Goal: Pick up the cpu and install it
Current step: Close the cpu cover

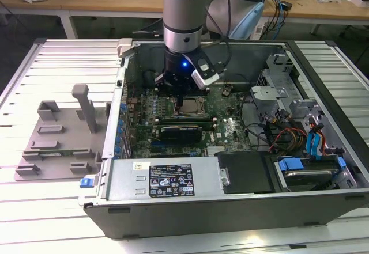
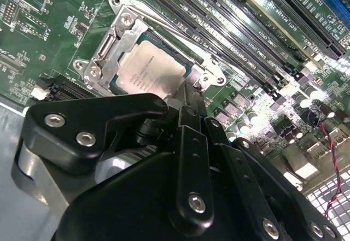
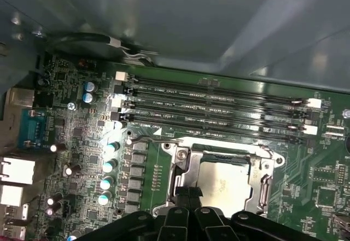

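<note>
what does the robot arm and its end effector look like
silver-grey round arm with pale blue joint covers and a black wrist section carrying a small blue light. the end effector is black, built of jointed links studded with silver screws

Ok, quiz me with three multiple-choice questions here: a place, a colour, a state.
1. Where is the silver square cpu? A in the metal-framed socket on the green board; B in a person's hand; C on the floor.
2. What colour is the small light on the arm? A red; B blue; C yellow.
3. The grey metal computer case is: A shut; B wrapped; C open, board exposed.
Answers: A, the chip sits inside the frame under the tool; B, it glows blue in the exterior view; C, its insides show.
</note>
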Motion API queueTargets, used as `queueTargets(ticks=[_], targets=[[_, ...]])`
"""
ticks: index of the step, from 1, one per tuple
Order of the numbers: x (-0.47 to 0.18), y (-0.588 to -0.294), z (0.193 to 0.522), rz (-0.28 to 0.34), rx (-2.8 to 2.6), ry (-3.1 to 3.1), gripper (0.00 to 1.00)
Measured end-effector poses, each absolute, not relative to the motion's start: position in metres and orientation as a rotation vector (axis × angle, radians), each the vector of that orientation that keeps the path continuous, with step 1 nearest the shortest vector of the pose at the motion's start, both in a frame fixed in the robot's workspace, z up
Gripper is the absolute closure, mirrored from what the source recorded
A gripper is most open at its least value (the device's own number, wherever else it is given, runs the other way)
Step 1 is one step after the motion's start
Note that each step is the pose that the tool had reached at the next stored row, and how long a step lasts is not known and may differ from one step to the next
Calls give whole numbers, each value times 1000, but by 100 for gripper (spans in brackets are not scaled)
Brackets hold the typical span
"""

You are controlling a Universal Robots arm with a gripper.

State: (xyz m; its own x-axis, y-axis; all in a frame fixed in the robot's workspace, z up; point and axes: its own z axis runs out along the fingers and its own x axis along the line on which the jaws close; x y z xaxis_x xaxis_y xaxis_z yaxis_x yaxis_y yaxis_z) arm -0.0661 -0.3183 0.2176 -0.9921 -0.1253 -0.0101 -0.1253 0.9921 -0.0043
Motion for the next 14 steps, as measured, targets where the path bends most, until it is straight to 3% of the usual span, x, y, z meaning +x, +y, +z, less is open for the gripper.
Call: queueTargets(ticks=[14], targets=[[-69,-318,211,-5,-161,3127,89]])
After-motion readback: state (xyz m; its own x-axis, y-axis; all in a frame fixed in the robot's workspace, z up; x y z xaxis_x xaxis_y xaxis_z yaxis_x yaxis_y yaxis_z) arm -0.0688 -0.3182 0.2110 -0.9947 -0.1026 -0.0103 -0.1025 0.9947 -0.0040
